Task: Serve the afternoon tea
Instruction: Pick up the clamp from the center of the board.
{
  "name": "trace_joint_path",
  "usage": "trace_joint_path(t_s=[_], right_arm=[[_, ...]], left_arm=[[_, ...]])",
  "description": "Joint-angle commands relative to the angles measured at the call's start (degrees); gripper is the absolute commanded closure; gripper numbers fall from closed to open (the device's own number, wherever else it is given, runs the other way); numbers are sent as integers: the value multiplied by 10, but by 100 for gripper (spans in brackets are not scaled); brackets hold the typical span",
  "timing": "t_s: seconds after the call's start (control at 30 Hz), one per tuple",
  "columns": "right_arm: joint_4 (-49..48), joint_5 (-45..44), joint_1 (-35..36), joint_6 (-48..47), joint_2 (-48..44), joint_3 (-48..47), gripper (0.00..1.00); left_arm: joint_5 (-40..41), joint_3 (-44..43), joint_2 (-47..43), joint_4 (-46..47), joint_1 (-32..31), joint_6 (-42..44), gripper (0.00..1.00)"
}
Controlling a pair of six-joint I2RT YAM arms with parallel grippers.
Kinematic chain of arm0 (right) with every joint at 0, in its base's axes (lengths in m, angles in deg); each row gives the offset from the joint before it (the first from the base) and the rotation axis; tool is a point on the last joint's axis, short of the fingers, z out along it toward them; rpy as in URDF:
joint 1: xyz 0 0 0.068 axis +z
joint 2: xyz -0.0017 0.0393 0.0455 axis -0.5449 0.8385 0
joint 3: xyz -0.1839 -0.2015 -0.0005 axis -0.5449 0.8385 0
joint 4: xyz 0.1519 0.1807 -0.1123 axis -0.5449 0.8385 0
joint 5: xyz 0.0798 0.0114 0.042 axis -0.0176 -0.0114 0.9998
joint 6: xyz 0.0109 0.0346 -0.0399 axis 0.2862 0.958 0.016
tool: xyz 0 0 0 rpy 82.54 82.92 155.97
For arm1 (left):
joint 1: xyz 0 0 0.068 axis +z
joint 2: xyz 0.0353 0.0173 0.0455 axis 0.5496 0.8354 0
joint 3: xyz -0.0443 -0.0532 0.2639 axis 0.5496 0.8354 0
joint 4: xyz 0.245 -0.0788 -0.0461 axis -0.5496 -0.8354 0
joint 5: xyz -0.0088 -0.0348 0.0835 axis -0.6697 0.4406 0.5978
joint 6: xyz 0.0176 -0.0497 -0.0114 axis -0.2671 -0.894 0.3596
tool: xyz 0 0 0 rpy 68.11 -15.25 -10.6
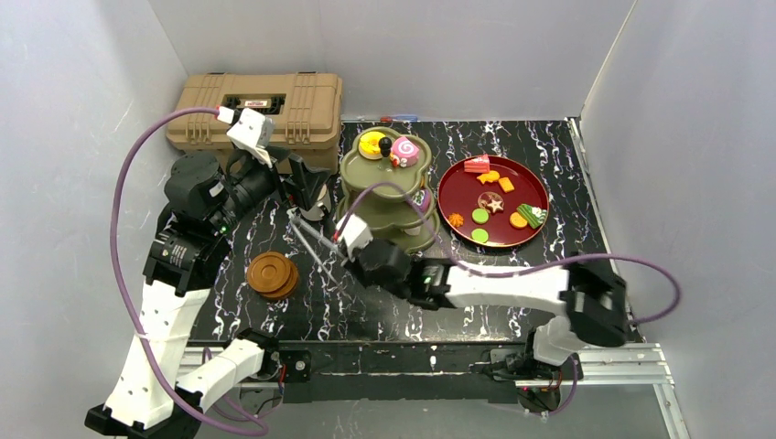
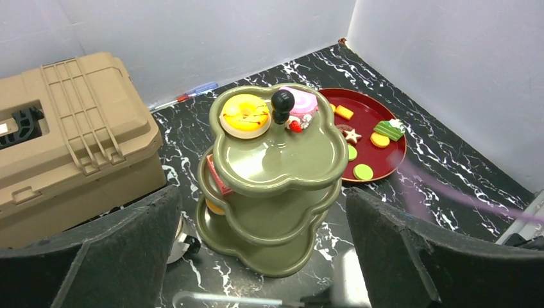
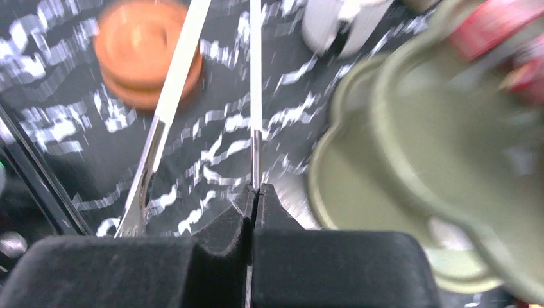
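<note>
We see the olive-green 3-tier stand (image 1: 389,187) on the marbled black desk (image 1: 549,146). Its top tier carries a yellow doughnut (image 1: 371,144) and a pink roll (image 1: 405,151), 1 on either side of the black knob (image 1: 385,144), and a red pastry (image 2: 218,179) lies on the middle tier. Right of the stand, just beside it, sits the dark-red plate (image 1: 455,194) with more small pastries (image 1: 479,217) scattered on it. Behind the stand to the left is the tan toolbox (image 1: 256,105). The stacked brown saucers (image 1: 272,274) lie well to the stand's front left. The left tool (image 1: 307,190) hangs just left of the stand with its jaws spread wide and nothing between them, and the white mug (image 3: 330,22) stands beneath it, mostly hidden. In front of the stand, the right tool (image 3: 255,196) is pressed tight on 1 thin arm of the metal tongs (image 1: 316,242). The other arm splays away from the stand, and the joined end reaches toward the mug.
</note>
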Motion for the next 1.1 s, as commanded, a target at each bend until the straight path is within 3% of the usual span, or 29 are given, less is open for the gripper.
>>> trace_joint_path(t_s=[0.0,0.23,0.5,0.87,1.07], right_arm=[[6,-58,-20,-36,-126,-74,99],[-25,-107,-21,-83,-210,-129,99],[-106,-106,-21,-117,-200,-157,99],[-209,-123,-21,-132,-205,-134,99],[-229,-127,-20,-127,-216,-114,99]], left_arm=[[-19,-24,-8,27,2,-20,2],[-25,-37,-25,59,2,-63,2],[-180,-28,2,75,2,-137,2],[-129,-6,26,62,2,-162,2],[-166,4,22,82,2,-192,2]])
